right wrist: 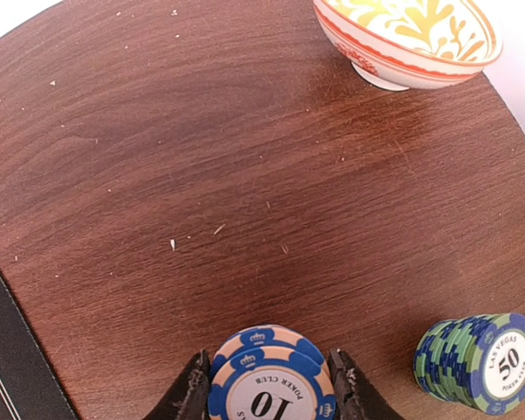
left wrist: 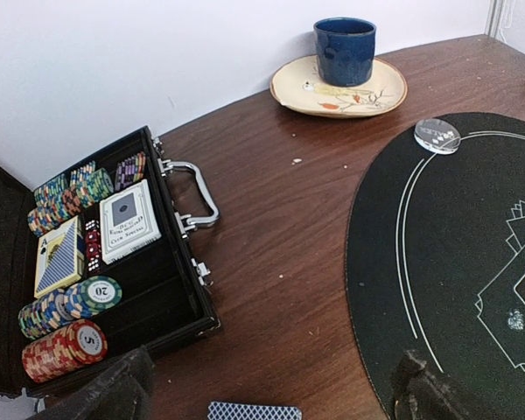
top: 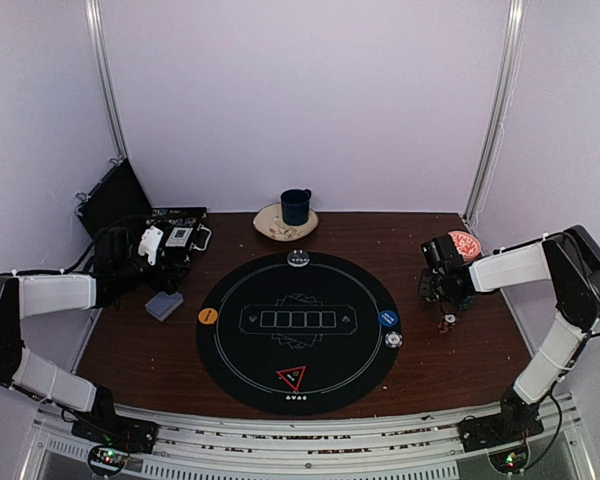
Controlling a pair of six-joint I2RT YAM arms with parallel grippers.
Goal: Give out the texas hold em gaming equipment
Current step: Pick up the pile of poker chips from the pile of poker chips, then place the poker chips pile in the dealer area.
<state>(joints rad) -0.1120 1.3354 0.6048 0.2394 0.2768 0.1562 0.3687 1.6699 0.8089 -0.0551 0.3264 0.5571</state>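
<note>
Gripping right end effector (right wrist: 269, 366): narrow, closed on blue chips (right wrist: 269, 395).
Green chips (right wrist: 479, 360): just beside it.
Left end effector (left wrist: 267, 394): wide, holding nothing.

grainy wooden table (right wrist: 245, 175), matt black mat (top: 225, 345), glossy poker chips (right wrist: 267, 385).

Table (top: 450, 360): round black mat (top: 230, 340), open chip case (left wrist: 157, 289), saucer (left wrist: 381, 92), card deck (top: 164, 305), bowl (right wrist: 376, 63), green chip stack (right wrist: 481, 363)

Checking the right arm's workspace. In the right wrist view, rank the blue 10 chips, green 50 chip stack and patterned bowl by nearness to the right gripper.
1. blue 10 chips: between the fingers of the right gripper, bottom centre.
2. green 50 chip stack: beside it, bottom right.
3. patterned bowl: farthest, top right.
</note>
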